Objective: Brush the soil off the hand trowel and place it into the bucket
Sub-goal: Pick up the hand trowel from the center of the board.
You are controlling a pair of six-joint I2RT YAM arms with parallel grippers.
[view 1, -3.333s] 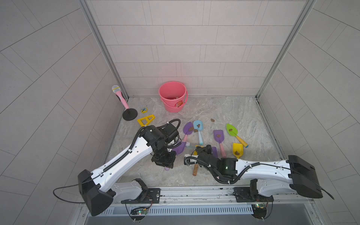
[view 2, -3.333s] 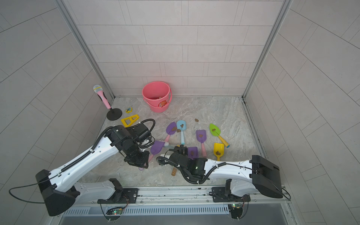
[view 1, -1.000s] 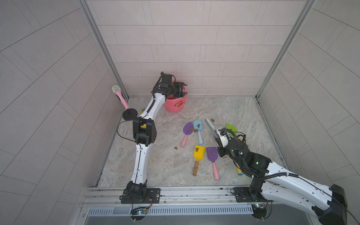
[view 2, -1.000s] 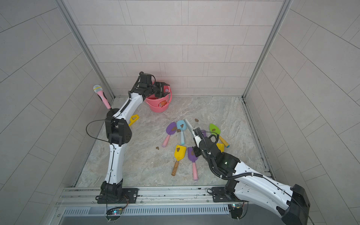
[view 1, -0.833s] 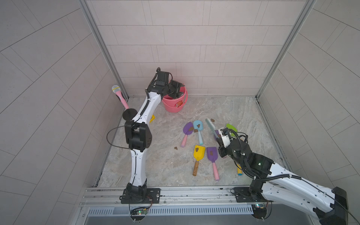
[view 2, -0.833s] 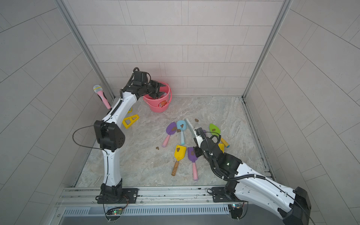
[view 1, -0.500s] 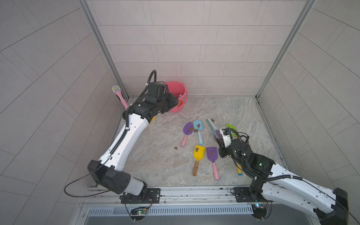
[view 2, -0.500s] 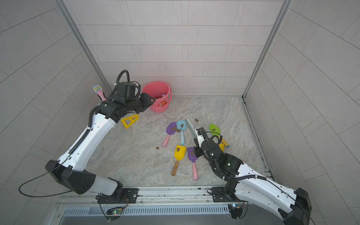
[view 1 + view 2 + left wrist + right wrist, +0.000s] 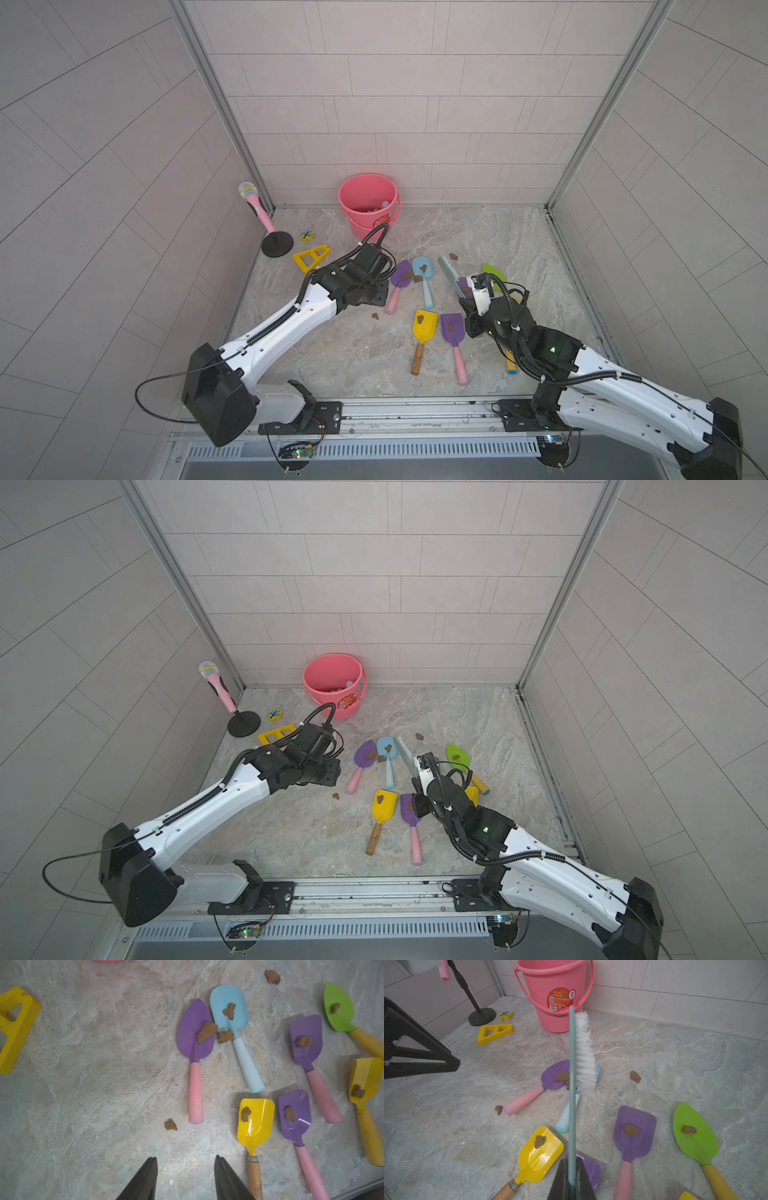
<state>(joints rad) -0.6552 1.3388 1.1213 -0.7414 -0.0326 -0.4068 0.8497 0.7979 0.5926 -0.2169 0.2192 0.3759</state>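
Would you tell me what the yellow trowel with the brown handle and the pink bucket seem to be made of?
Yellow square-bladed trowel: probably painted metal, glossy with sharp highlights; its handle looks wooden, grained, behind a silver ferrule. Coral-pink round bucket: likely moulded plastic, smooth satin sheen.

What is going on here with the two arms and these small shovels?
The right gripper has its jaws shut on a white-bristled brush, held over the table. The left gripper hovers open and empty near the pointed purple trowel. Seven trowels lie on the table, each with a soil lump on its blade. The bucket stands by the back wall.
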